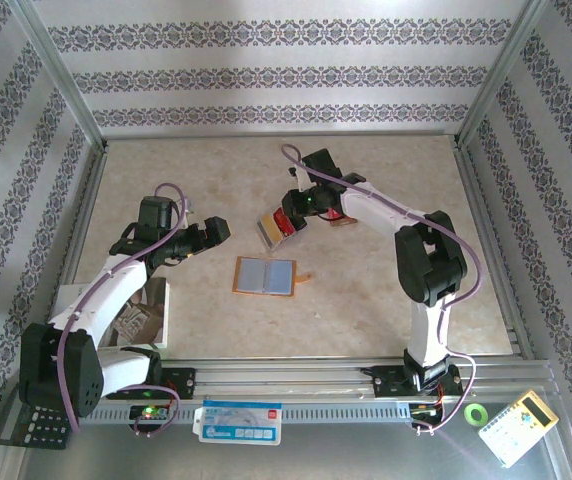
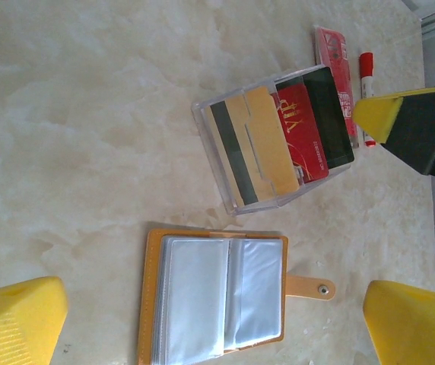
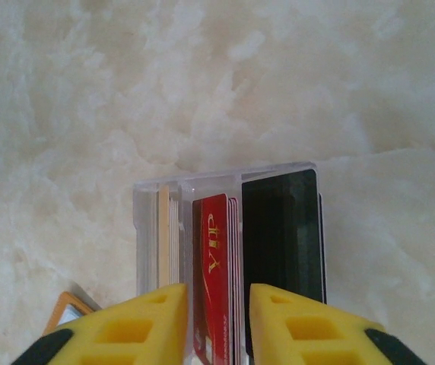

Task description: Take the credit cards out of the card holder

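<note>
Right gripper (image 3: 217, 298), narrowly parted, straddles the credit cards (image 3: 214, 255) standing in a clear tray (image 3: 147, 199). The card holder (image 1: 265, 275) lies open on the table (image 1: 386, 300) near the wide-open, empty left gripper (image 1: 214, 231).

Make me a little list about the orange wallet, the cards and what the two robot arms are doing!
card holder: lies open and flat on the table; pockets look empty
credit cards: tan, red and black, standing in a clear tray just beyond the card holder
right end effector: over the tray, jaws a little apart on either side of the red card
left end effector: wide open, holds nothing, hovers near the card holder
extras: red packet and red marker to the right of the tray
</note>
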`<state>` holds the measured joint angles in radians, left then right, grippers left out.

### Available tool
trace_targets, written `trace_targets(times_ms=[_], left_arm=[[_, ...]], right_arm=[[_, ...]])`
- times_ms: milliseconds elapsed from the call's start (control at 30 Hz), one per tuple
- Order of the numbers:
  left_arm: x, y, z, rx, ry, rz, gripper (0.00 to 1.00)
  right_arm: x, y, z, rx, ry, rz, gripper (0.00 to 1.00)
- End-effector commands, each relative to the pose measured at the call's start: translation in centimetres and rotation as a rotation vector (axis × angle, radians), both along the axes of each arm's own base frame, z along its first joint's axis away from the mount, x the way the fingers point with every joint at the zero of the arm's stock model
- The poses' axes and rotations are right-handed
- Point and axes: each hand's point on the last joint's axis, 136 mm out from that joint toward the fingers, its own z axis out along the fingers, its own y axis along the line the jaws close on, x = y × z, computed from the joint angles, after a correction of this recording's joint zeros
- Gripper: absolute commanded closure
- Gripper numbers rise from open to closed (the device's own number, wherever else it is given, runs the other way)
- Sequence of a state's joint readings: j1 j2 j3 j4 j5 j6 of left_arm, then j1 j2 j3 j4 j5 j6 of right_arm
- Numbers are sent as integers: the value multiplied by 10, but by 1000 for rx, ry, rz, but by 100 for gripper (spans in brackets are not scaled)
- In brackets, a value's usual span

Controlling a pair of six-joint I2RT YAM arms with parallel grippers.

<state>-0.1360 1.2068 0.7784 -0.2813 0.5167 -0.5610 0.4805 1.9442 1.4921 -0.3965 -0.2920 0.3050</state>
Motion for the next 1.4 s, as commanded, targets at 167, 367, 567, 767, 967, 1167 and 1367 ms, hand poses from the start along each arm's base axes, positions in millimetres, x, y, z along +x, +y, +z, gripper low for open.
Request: trace_targets(times_ms=[167,367,567,767,967,1167,1367], left_arm=[[3,16,-12,34,22,88,0],[8,20,-16,-2,29,140,0],[19,11,-11,-86,6,140,0],[15,10,-12,-73,22,119,0],[12,9,-15,-79,30,121,0],[13,7,-21,-92,44,114,0],[15,3,-27,-100,67,99,0]], right_arm=[[-41,-17,45,-13,-46,-145,51],[-99,-9,19,14,110,-253,43],[-144,26,-14,57,230,-241,43],[-155,50,-47,25,288,-210,44],[-159,52,-74,-20,336,-200,44],[-165,40,-91,-70,360,-218,44],[-167,5,-101,-182,352,-269,45]])
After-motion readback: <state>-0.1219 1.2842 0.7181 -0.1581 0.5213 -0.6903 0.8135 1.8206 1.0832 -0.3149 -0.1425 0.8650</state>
